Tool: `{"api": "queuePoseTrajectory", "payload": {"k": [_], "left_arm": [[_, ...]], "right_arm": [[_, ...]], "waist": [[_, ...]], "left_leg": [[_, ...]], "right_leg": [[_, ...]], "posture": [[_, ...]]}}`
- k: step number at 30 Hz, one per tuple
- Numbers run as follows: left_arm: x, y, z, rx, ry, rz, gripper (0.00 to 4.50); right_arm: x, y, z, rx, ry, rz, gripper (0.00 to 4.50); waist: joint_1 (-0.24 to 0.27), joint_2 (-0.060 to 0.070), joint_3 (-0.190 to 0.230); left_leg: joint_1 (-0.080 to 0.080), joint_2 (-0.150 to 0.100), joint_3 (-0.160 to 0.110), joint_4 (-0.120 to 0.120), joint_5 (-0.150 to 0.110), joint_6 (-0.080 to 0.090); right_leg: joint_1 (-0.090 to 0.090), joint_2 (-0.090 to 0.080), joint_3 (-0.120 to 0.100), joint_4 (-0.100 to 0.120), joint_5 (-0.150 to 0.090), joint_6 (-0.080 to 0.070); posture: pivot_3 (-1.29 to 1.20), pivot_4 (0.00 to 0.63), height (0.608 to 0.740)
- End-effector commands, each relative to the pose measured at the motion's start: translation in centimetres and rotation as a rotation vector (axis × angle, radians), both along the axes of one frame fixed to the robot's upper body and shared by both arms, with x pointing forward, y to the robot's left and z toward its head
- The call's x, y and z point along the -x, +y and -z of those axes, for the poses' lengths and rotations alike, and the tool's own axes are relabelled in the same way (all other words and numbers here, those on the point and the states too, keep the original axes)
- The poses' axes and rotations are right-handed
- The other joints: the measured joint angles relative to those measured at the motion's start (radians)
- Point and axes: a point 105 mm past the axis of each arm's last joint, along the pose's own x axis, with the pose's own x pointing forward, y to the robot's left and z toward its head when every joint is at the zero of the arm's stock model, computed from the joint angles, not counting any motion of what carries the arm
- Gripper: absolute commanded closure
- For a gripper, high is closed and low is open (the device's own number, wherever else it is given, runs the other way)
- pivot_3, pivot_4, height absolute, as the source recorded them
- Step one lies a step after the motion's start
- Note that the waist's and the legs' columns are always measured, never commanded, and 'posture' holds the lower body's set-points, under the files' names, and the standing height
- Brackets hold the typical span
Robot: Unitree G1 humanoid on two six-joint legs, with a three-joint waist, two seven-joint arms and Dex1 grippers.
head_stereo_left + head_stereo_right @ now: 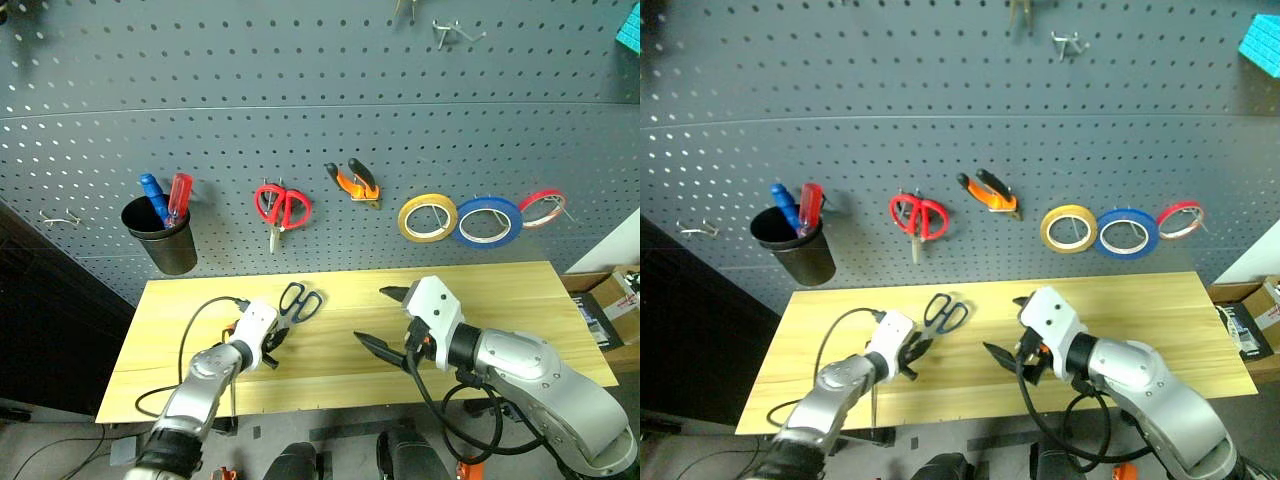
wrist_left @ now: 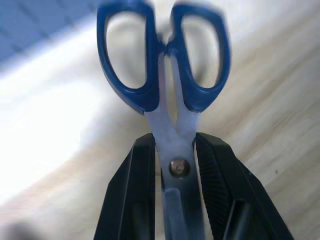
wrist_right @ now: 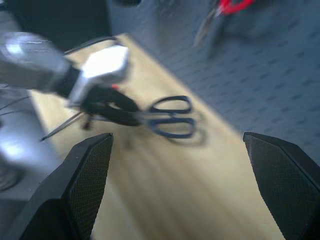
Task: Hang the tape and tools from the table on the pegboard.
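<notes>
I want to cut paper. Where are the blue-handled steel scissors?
The blue-handled steel scissors are on the wooden table, left of middle, blades clamped in the left gripper, below the red scissors.

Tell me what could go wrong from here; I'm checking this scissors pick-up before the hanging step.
1. The left gripper pinches the blue-handled scissors on the narrow blades at the pivot, so they may swivel or slip between the fingers.
2. The pegboard around the red scissors and orange pliers is crowded; the handles could knock them.
3. The open right gripper sits close by and could get in the way.
</notes>
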Motion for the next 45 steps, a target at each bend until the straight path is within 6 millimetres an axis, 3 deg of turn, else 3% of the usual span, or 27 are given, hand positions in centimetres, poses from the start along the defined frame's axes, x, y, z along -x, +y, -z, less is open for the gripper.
{"api": "queuePoseTrajectory", "payload": {"k": [1, 5, 12, 15, 24, 34, 45], "left_arm": [[0.3, -0.2, -4.3, 0.020, -0.214, 0.061, 3.60], [2.1, 0.5, -8.4, -0.039, -0.436, 0.110, 3.60], [3.9, 1.7, -12.6, -0.121, -0.644, 0.103, 3.60], [4.3, 1.8, -13.4, -0.134, -0.683, 0.094, 3.60], [5.3, -0.2, -13.8, -0.113, -0.738, 0.167, 3.60], [2.8, -0.6, -13.8, -0.076, -0.757, 0.142, 3.60], [0.8, -2.4, -13.4, -0.040, -0.763, 0.213, 3.60]], "right_arm": [[0.1, 0.5, -1.6, -0.025, -0.120, -0.025, 0.00], [0.5, 1.2, -2.2, -0.034, -0.218, -0.105, 0.00], [0.1, 0.3, -2.4, -0.052, -0.214, -0.140, 0.00], [0.0, 0.3, -2.1, -0.035, -0.215, -0.172, 0.00], [-0.6, 0.6, -2.3, -0.032, -0.235, -0.211, 0.00], [-1.0, 0.9, -3.2, -0.052, -0.260, -0.202, 0.00], [-1.1, 1.4, -4.4, -0.083, -0.294, -0.184, 0.00]], "waist": [[0.001, 0.000, 0.000], [0.002, 0.000, 0.000], [0.013, 0.000, 0.000], [0.025, -0.001, -0.001], [0.040, -0.004, -0.006], [0.057, -0.009, -0.018], [0.050, -0.012, -0.026]], "left_leg": [[0.000, 0.000, 0.000, 0.000, 0.000, 0.000], [0.000, 0.000, 0.000, 0.000, 0.000, 0.000], [0.000, 0.000, 0.000, -0.001, 0.000, 0.000], [0.000, 0.000, 0.000, -0.001, 0.000, 0.000], [0.000, 0.000, 0.000, -0.001, 0.000, 0.000], [0.000, 0.000, 0.001, 0.000, 0.000, 0.000], [0.000, -0.001, 0.001, 0.001, 0.000, 0.000]], "right_leg": [[0.000, 0.000, 0.000, 0.000, 0.000, 0.000], [0.000, 0.000, 0.000, -0.001, 0.000, 0.000], [0.001, 0.000, 0.000, -0.001, 0.000, 0.000], [0.001, 0.000, 0.000, -0.001, 0.000, 0.000], [0.001, 0.000, 0.000, -0.001, 0.000, 0.000], [0.001, 0.001, 0.000, 0.000, 0.000, 0.000], [0.000, 0.001, 0.000, 0.001, 0.000, 0.000]], "posture": [[-0.02, 0.168, 0.740], [0.01, 0.164, 0.740], [0.06, 0.150, 0.740], [0.09, 0.138, 0.740], [0.11, 0.109, 0.740], [0.09, 0.097, 0.740], [0.05, 0.093, 0.740]]}}
